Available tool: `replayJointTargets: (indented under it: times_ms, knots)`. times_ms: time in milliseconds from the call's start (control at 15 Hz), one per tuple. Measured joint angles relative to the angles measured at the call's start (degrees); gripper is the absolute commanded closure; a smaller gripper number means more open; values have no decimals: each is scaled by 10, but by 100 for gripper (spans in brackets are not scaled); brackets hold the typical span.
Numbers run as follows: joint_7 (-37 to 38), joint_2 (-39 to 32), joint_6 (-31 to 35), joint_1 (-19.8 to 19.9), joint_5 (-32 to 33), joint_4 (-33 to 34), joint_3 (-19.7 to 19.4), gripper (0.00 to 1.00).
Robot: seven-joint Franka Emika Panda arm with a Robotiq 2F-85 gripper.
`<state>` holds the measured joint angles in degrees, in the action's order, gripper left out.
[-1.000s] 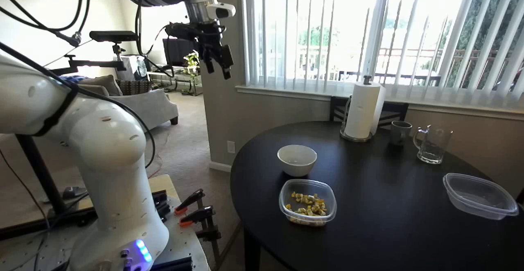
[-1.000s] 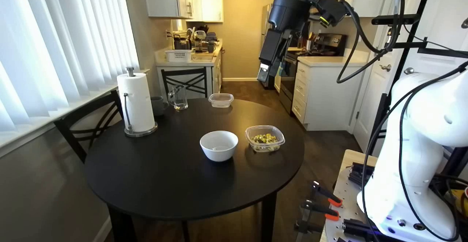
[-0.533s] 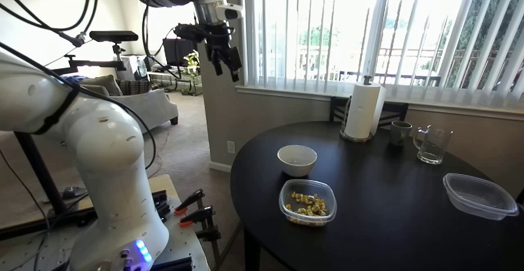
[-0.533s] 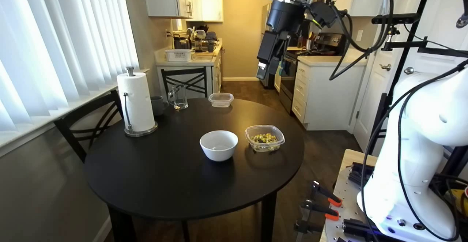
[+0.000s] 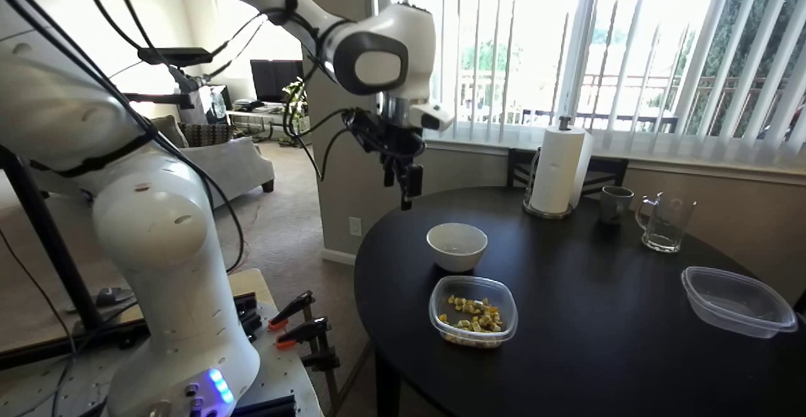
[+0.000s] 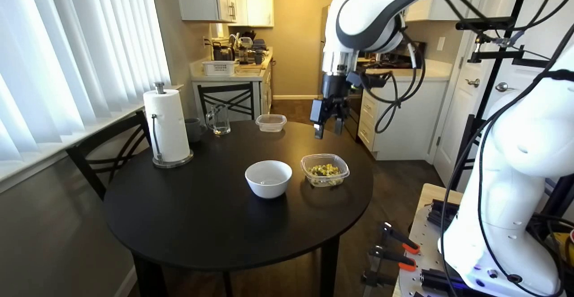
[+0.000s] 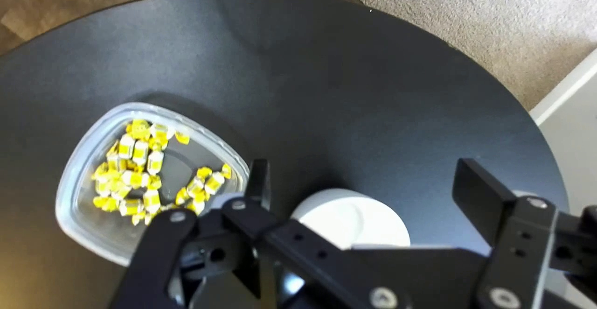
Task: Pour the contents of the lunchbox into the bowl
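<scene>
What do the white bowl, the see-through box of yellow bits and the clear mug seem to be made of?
White bowl: probably glazed ceramic, from its smooth sheen; plastic is possible. Lunchbox: apparently clear plastic, judging by its transparent walls and wide lip. Clear mug: likely glossy glass, from its highlights and thick base.

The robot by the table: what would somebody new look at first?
Probably the white robot arm beside the dark round table, its open gripper hanging in the air. Next, the bright yellow pieces in the clear lunchbox, near the white bowl.
</scene>
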<state>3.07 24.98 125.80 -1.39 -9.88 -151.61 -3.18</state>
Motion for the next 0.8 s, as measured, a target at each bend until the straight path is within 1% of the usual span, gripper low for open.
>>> replayJointTargets:
  times_ms: [133,267,400,533,667,800]
  knots:
    - [4,-73,65,1,-43,-12,-10,0]
    - [4,-144,146,1,-98,-15,-18,0]
    - [4,-193,221,1,-154,-15,-19,0]
    - [8,-213,285,0,-198,-15,-13,0]
    - [39,-215,351,-4,-209,-20,2,0]
    - [45,-215,357,-6,-209,-20,7,0]
